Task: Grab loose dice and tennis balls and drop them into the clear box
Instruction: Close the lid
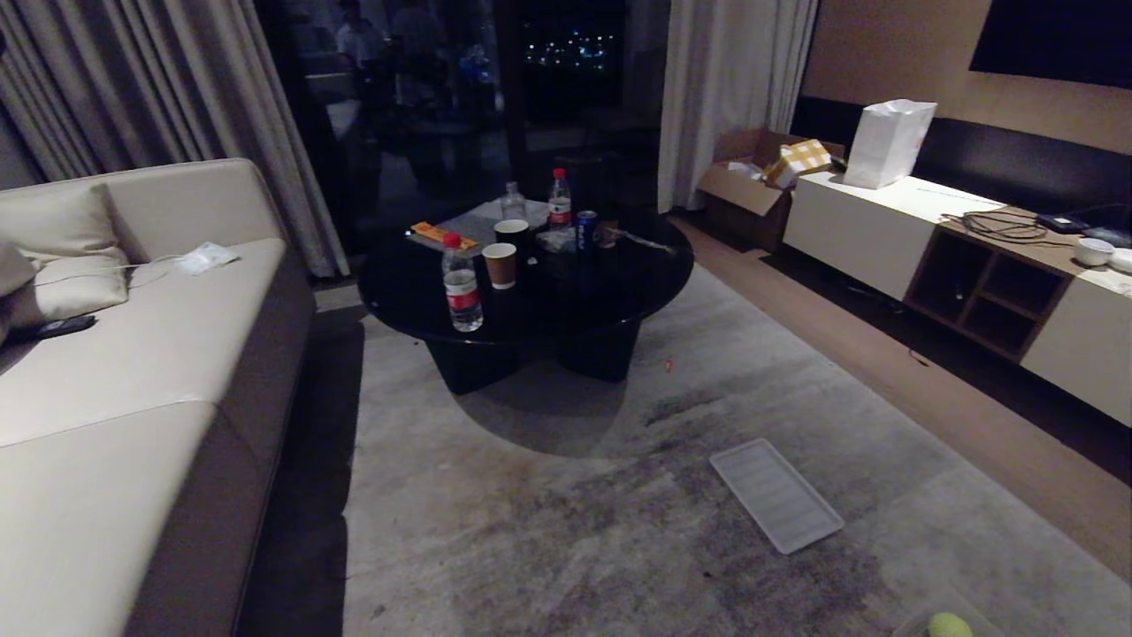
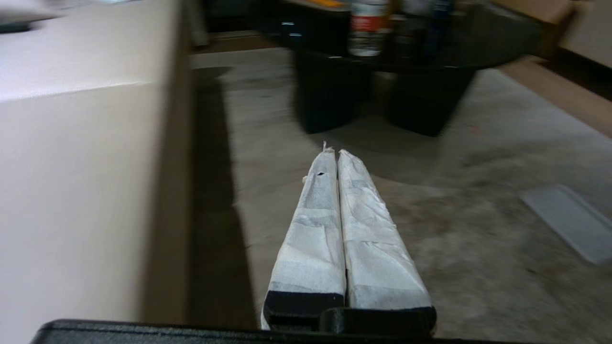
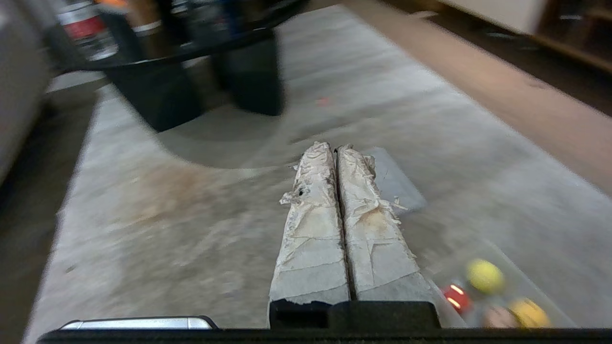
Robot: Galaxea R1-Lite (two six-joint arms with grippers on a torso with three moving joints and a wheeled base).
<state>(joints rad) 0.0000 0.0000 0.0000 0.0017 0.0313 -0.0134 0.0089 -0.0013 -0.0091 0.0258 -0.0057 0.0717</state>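
Head view shows a tennis ball point(image 1: 950, 625) in the clear box point(image 1: 911, 626) at the lower right corner, on the rug point(image 1: 566, 531). Right gripper point(image 3: 335, 149) and left gripper point(image 2: 333, 152) each hover pressed together, empty, above the rug. Box holds a red die point(image 3: 453, 296).

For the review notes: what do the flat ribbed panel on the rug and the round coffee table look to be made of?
The panel looks like translucent whitish plastic: light shows through it, with moulded ribs and a raised rim. The coffee table has a glossy black top that mirrors the bottles; lacquer or glass, I cannot tell which.
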